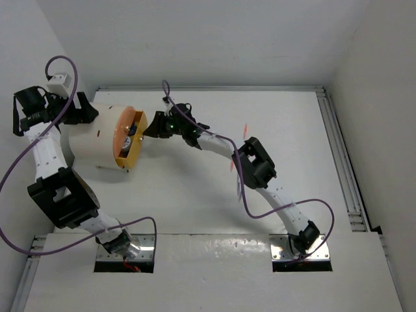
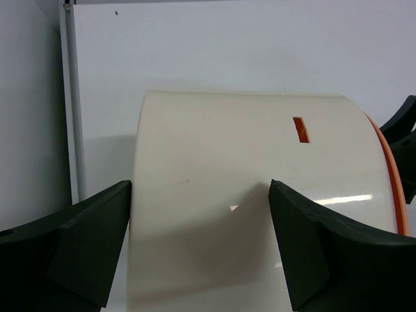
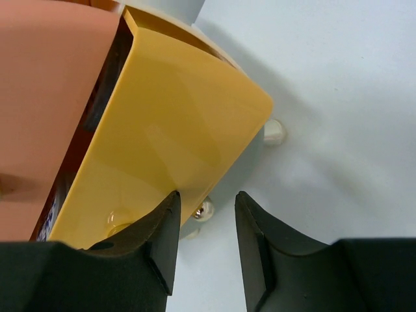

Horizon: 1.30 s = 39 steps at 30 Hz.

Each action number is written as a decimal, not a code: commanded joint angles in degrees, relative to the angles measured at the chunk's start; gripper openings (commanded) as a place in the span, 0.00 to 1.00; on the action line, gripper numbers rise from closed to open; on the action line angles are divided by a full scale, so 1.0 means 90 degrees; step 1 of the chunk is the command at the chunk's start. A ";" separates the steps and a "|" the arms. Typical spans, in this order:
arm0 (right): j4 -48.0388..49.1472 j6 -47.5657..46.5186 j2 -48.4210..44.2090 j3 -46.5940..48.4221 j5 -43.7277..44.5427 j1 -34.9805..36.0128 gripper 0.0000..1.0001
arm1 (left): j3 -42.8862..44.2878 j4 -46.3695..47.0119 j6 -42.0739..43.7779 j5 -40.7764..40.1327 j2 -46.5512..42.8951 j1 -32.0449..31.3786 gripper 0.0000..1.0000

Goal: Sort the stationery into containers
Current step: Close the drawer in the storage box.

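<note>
The cream drum cabinet (image 1: 91, 140) lies at the table's left, orange face (image 1: 121, 133) turned right. One orange-yellow drawer (image 1: 135, 148) is pulled partway out, with dark stationery (image 1: 130, 135) inside. My right gripper (image 1: 155, 125) is open just in front of it. In the right wrist view the brass knob (image 3: 203, 210) shows in the gap of my right gripper (image 3: 207, 193), beyond the tips and untouched, under the drawer front (image 3: 175, 130). My left gripper (image 2: 200, 183) is wide open, straddling the cabinet's cream body (image 2: 227, 149) at its back end. Two pink pens (image 1: 246, 130) (image 1: 232, 164) lie on the table.
The right arm (image 1: 257, 166) stretches across the middle of the table, partly over the pink pens. A metal rail (image 1: 341, 162) runs down the table's right edge. White walls close the back and sides. A small cream foot (image 3: 274, 132) of the cabinet rests by the drawer.
</note>
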 commanded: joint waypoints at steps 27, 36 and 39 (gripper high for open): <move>0.0971 0.0234 -0.0217 0.0181 0.0496 0.0057 0.49 | -0.1855 -0.2602 -0.0534 0.0516 0.0000 -0.0460 0.81; 0.0922 0.0078 -0.0686 -0.0298 0.0223 -0.0382 0.51 | -0.1805 -0.3306 -0.0035 0.0965 0.0098 -0.0529 0.80; 0.0912 0.0029 -0.0745 -0.0318 0.0174 -0.0451 0.51 | -0.1844 -0.3229 -0.0152 0.1034 0.0030 -0.0480 0.80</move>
